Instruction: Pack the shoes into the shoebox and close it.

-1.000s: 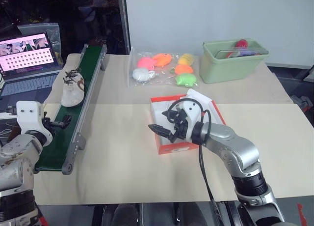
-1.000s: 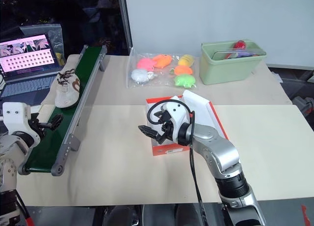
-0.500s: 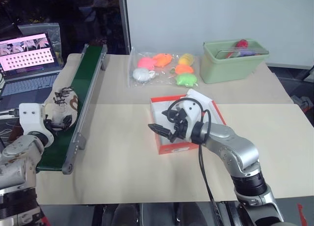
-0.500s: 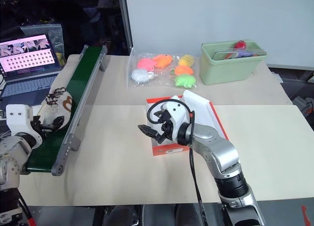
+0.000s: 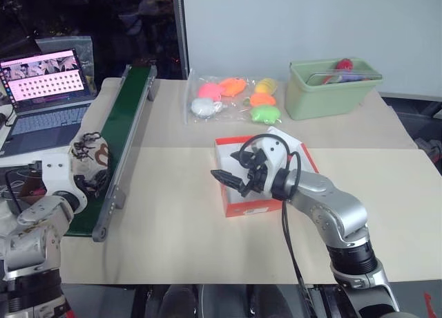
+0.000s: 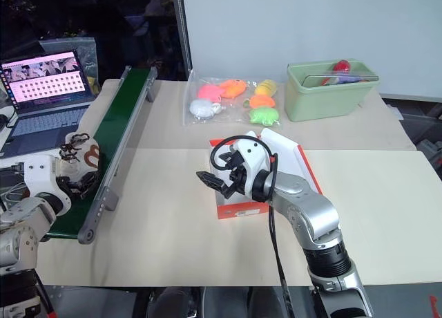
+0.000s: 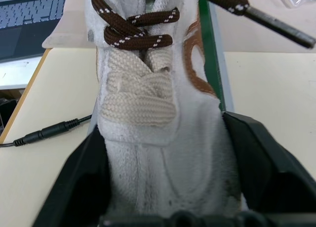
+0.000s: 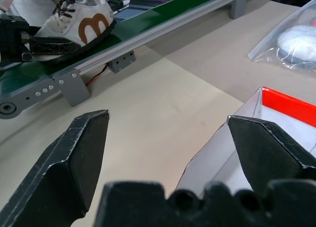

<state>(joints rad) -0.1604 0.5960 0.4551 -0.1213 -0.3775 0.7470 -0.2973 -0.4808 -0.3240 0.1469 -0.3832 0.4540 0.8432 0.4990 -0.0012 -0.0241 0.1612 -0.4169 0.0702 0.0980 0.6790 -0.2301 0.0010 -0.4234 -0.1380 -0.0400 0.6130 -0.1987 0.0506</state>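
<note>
One of the shoes (image 5: 90,154), cream with brown laces and trim, lies at the near end of the green conveyor belt (image 5: 128,110). My left gripper (image 7: 163,131) is shut on it, a black finger pressed to each side of its body. The same shoe (image 8: 79,25) shows far off in the right wrist view. The shoebox (image 5: 253,209), orange-red outside and white inside, sits open at the table's middle with its lid back. My right gripper (image 5: 231,174) hovers open over the box's left edge, holding nothing.
A laptop (image 5: 43,79) stands left of the belt. A clear bag of bright plush toys (image 5: 233,97) and a pale green bin (image 5: 330,90) sit at the table's far side. Bare tabletop lies between the belt and the box.
The shoe rode down the belt into my left gripper's fingers, and they closed on it. The right arm stayed still. The camera shifted slightly.
</note>
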